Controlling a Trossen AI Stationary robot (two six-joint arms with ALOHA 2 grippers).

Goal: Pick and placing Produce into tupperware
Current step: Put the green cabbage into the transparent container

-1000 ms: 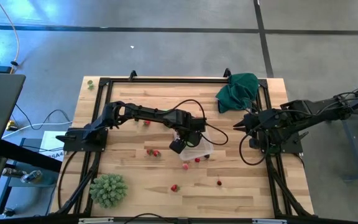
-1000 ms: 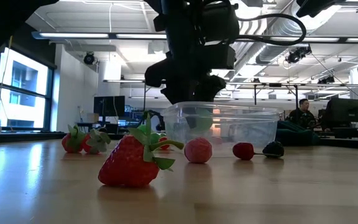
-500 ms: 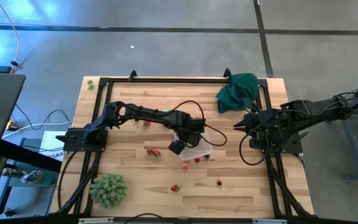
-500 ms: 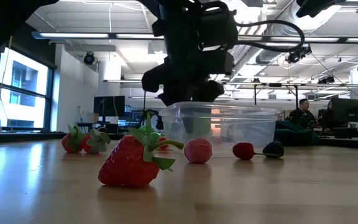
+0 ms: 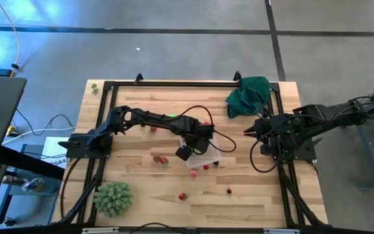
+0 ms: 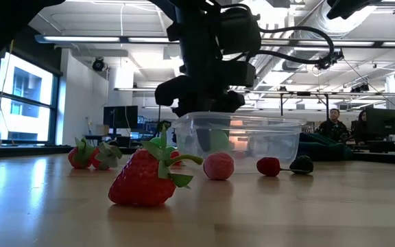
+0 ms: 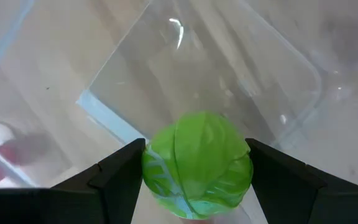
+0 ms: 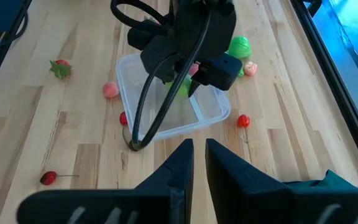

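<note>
The clear tupperware stands at mid-table. My left gripper hangs over its left end, shut on a bright green cabbage-like ball that shows through the clear wall. Loose produce lies around it: strawberries, a pink ball and a cherry. My right gripper waits slightly open near the table's right edge. My left gripper pinches the green ball at its two opposite sides between the two fingers, coming from above and pointing down. The ball sits low between the tupperware's walls. Whether it touches the floor of the box cannot be told.
A dark green cloth lies at the far right corner and a spiky pale-green ball at the near left. More pieces lie beyond the box: a green one and a red one. A black frame rims the table.
My left gripper has sunk a little with the green ball, which now shows lower behind the tupperware's wall in the low view. It has also drifted slightly toward the table's left edge. My right arm has kept still.
</note>
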